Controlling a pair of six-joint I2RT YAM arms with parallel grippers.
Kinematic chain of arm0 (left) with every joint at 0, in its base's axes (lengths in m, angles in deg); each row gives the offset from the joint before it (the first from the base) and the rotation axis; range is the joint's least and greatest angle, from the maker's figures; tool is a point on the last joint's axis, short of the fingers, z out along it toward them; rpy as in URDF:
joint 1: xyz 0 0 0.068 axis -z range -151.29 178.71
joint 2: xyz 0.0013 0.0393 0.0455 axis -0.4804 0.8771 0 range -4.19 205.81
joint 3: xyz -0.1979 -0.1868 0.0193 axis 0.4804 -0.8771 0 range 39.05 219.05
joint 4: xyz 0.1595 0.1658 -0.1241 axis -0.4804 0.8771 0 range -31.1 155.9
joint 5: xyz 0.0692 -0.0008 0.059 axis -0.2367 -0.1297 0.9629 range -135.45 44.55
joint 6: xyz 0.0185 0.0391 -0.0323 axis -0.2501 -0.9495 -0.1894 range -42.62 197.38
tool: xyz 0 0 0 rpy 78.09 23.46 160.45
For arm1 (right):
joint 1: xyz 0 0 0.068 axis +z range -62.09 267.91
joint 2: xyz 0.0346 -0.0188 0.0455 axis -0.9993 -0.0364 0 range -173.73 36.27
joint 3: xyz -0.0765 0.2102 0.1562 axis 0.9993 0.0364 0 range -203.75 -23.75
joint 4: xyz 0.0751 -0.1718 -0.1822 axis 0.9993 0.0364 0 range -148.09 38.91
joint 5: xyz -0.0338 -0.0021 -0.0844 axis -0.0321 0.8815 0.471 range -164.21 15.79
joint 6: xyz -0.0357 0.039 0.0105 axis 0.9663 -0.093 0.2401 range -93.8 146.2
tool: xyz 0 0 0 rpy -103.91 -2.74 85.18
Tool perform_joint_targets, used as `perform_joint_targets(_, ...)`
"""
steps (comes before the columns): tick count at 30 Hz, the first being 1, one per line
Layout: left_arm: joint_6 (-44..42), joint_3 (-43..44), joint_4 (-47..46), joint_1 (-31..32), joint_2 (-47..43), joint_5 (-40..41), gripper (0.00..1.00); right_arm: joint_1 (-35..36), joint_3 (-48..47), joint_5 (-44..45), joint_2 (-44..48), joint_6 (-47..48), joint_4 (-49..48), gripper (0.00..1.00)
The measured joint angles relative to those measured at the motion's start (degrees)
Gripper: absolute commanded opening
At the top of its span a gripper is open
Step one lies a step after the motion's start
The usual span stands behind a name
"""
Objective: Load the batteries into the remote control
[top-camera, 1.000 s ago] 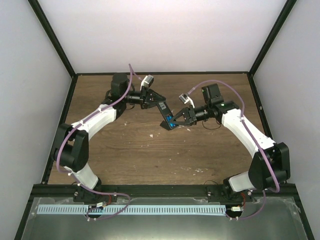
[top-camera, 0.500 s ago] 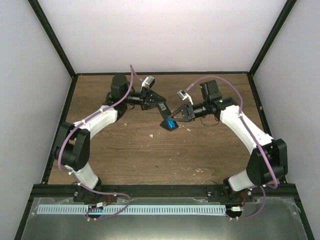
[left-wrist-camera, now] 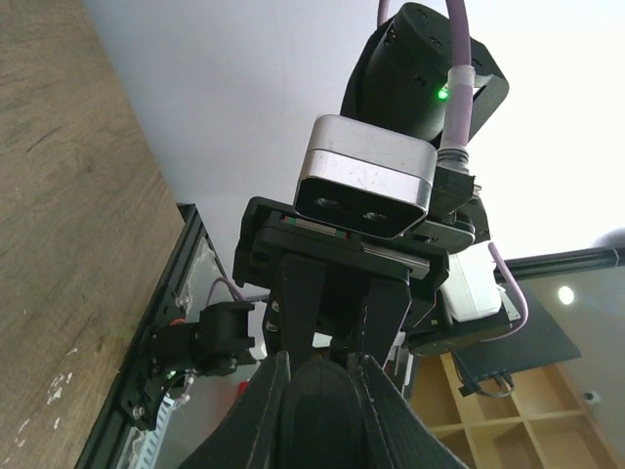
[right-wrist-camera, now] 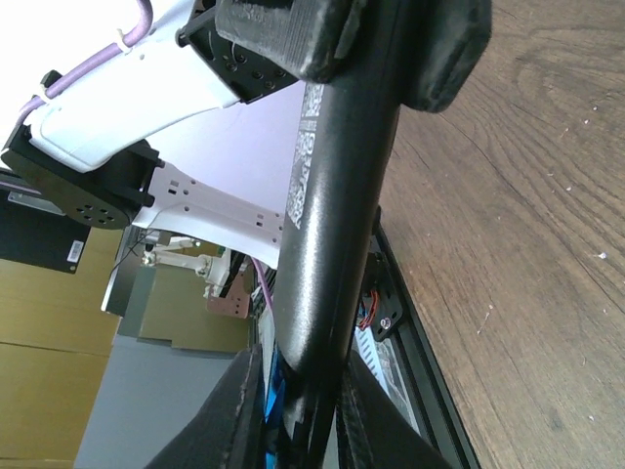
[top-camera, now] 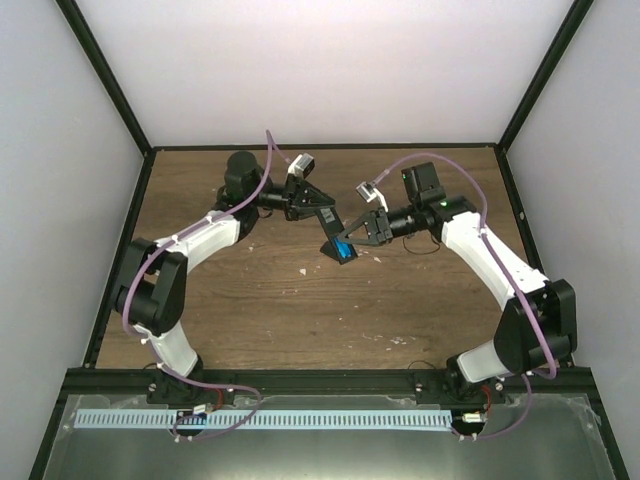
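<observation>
Mid-table, we find the way barred: the left gripper [top-camera: 320, 211], clamped on the far end of the slim black bar-shaped remote control [top-camera: 331, 232], meets the right gripper [top-camera: 350, 240] at its near end, the bar tilted above the brown wooden table [top-camera: 300, 310]. The two white arms [top-camera: 200, 240] ring the open board nearer the bases. We see bare wood toward both far corners; pale walls [top-camera: 320, 70] and black frame posts [top-camera: 108, 85] hem three sides.

- Brown wood-grain surface [top-camera: 260, 310] fills the middle of the top view.
- Pale walls [top-camera: 320, 70] stand behind and beside it, edged by black frame posts [top-camera: 105, 75].
- A grey metal tray [top-camera: 320, 450] runs along the bottom.
- Wooden shelving [left-wrist-camera: 508, 410] is at the lower right of the left wrist view.
</observation>
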Motion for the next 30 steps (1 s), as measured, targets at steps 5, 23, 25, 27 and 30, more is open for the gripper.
perform_joint_targets(5, 1.44, 0.00, -1.25, 0.37, 0.48, -0.76, 0.00, 0.00, 1.42, -0.70, 0.90, 0.39, -0.52, 0.15)
perform_joint_targets(23, -4.33, 1.44, 7.50, 0.57, 0.39, -0.81, 0.00, -0.02, 2.75, -0.76, 1.95, 3.52, 2.91, 0.14)
perform_joint_targets(25, -5.88, 1.84, 9.35, 0.63, 0.33, -0.79, 0.00, -0.07, 2.82, -0.74, 1.95, 3.65, 3.23, 0.12)
perform_joint_targets(27, -7.17, 2.08, 10.51, 0.70, 0.11, -0.79, 0.00, -0.07, 2.93, -0.74, 1.95, 3.63, 3.54, 0.10)
perform_joint_targets(30, -9.29, 2.36, 12.07, 0.83, -0.28, -0.74, 0.00, -0.11, 3.17, -0.83, 1.95, 3.58, 3.96, 0.08)
